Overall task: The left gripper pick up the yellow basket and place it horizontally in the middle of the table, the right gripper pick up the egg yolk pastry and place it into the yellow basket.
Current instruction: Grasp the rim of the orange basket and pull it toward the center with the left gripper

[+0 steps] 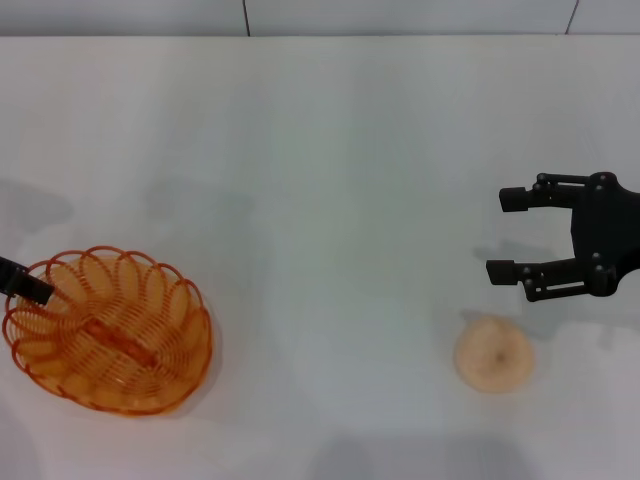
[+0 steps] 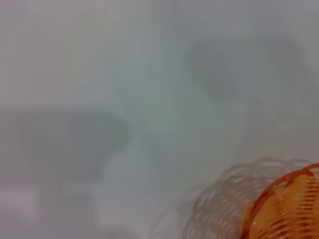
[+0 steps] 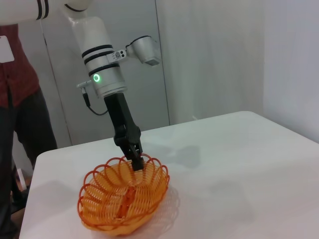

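Counter (image 1: 330, 180): plain white, matte, soft shadows. Wall (image 3: 214, 55): pale grey panels with vertical seams behind the counter. Person (image 3: 20, 99): dark red shirt, standing at the counter's edge.

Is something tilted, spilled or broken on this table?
Nothing spilled or broken. The yellow basket sits tilted at the table's left side, the left tool at its rim. The egg yolk pastry lies intact.

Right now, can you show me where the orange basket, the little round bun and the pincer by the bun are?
yellow basket (image 1: 110, 335), head view, woven floor.
egg yolk pastry (image 1: 494, 353), head view, dimpled top.
right pincer (image 1: 510, 235), head view, between its fingertips.
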`<state>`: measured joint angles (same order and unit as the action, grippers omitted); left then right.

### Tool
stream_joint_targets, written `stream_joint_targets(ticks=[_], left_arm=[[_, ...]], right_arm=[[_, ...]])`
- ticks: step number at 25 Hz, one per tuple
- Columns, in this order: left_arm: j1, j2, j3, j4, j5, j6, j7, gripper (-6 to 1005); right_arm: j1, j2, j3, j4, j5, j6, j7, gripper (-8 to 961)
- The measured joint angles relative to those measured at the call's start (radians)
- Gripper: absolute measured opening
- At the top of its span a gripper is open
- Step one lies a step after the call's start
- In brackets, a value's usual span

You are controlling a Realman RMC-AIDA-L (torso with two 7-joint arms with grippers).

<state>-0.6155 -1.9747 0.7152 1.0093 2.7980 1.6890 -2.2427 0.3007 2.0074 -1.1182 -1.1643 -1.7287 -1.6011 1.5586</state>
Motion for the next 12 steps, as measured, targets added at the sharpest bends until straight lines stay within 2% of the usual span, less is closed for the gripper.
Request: stream_joint_targets(ticks=[6, 12], left_arm=[[-0.01, -0.002, 0.0, 0.005, -0.008, 0.005, -0.019, 102], [-0.015, -0.017, -0.002, 0.055, -0.064, 0.018, -0.079, 94]], right_arm=[[0.0, -0.001, 0.001, 0.0, 0.001, 0.005, 0.0, 857], [0.005, 0.0, 0.014, 0.002, 0.003, 0.004, 0.0, 857]])
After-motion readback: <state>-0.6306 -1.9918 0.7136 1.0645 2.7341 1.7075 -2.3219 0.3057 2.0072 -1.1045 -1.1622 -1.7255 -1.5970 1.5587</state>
